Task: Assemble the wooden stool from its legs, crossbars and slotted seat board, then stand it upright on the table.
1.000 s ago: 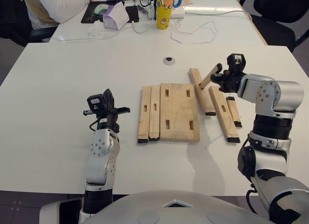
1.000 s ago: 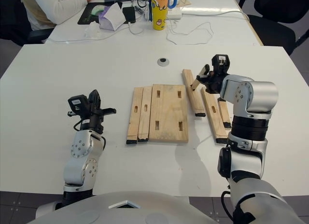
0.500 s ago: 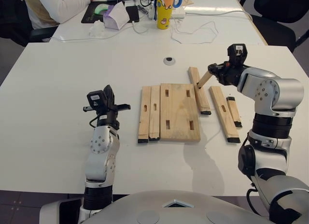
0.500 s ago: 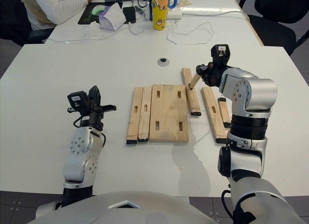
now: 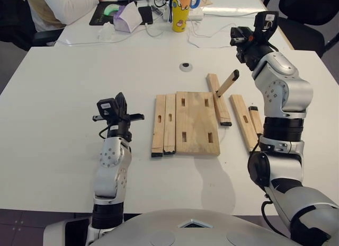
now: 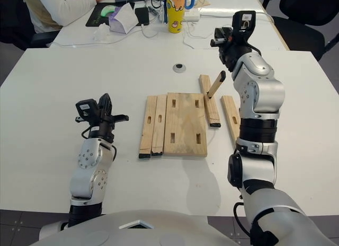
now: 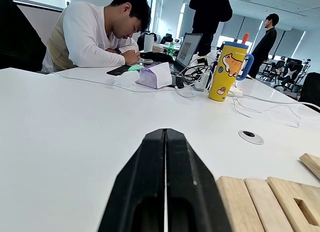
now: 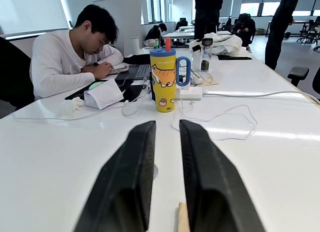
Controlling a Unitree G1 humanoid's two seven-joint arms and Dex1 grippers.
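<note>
A white desk carries flat, pale-wood stool parts near its middle. Left of them the left pincer hovers low, fingers pressed together, empty. Two narrow slotted slats lie side by side against the slotted seat board, a rectangle with four rectangular cut-outs. Just beside its right edge lies a flat leg, with a dark-tipped crossbar rising tilted from it. Farther right lie a long slotted leg and a short bar. The right pincer, raised above the far side, is narrowly parted and holds nothing
</note>
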